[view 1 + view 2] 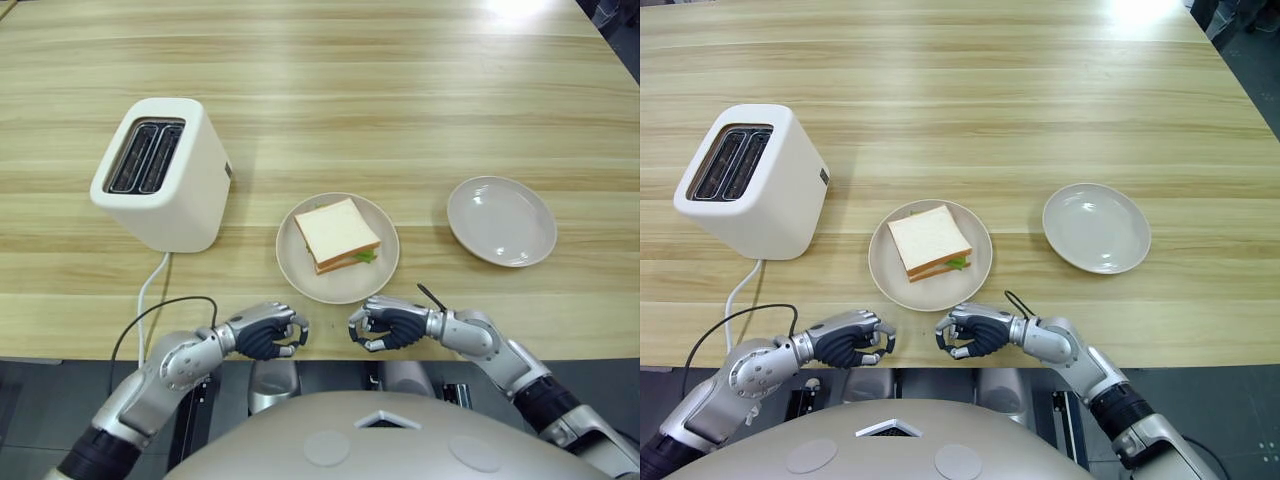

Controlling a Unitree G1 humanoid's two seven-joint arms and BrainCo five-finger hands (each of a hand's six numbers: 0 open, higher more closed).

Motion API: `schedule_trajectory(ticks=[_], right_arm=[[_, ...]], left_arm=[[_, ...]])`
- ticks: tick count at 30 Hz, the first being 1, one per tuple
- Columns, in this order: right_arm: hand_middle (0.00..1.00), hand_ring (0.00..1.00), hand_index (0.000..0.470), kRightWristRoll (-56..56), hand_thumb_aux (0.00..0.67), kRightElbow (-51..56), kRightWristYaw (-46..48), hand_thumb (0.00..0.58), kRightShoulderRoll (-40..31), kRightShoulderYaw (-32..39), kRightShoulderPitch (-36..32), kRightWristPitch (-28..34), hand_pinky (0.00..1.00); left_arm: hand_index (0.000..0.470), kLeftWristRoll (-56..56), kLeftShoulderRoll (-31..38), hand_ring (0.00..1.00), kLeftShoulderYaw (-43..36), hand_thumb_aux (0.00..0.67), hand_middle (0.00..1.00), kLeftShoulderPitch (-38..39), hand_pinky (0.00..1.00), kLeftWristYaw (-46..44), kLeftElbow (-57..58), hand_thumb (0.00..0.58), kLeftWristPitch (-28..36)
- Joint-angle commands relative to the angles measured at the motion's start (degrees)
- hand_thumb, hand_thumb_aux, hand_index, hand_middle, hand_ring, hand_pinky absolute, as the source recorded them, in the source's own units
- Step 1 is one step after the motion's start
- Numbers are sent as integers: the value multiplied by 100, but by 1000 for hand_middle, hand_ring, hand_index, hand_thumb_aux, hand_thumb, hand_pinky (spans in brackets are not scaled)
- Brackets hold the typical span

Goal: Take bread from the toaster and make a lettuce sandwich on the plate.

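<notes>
You can see the sandwich [337, 236] sitting on the plate [303, 272] in the middle of the surface [400, 100]; one slice of bread is on top, one is below, and a bit of green lettuce [366, 257] peeks out at the side; so the job looks done to me. The left robot hand [265, 332] sits at the near edge of the surface, fingers curled in, holding nothing; the right robot hand [392, 325] sits near it, curled the same way, also holding nothing; both are close to the plate but not touching it, I think so they do not bump the food. The toaster [165, 175] stands off to the left, with no bread sticking out of its slots; its cord [150, 290] runs down near the left arm, so mind it if you move that arm; a second plate [501, 220] sits to the right; nothing blocks the sandwich.
</notes>
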Motion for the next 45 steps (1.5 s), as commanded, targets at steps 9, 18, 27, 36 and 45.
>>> schedule_trajectory(ticks=[9, 18, 27, 36, 45], right_arm=[[1000, 1000, 460, -1014, 670, 806, -609, 580, 338, -222, -998, 818, 1000], [1000, 1000, 460, -1376, 670, 2575, -1509, 580, 857, -202, -2538, 748, 1000], [1000, 1000, 460, -1416, 670, 5090, -2144, 580, 1326, -169, -3927, 505, 1000], [153, 153, 296, -1200, 431, 5012, -2657, 506, 956, -423, -3746, -354, 153], [0, 0, 0, 1024, 0, 2541, -2578, 0, 1193, -1525, -2469, -1460, 0]], left_arm=[[460, 1830, -721, 1000, -675, 670, 1000, -1992, 1000, 1751, 2209, 580, -398], [460, 2611, -1097, 1000, -882, 670, 1000, -3911, 1000, 3414, 4406, 580, -3], [460, 2396, -1451, 1000, -1055, 670, 1000, -4718, 1000, 4172, 6220, 580, -337], [460, 2003, -1115, 1000, -773, 670, 1000, -4376, 1000, 4529, 5162, 580, -655], [0, -242, -1625, 0, 724, 0, 0, -3037, 0, 4186, 1676, 0, -635]])
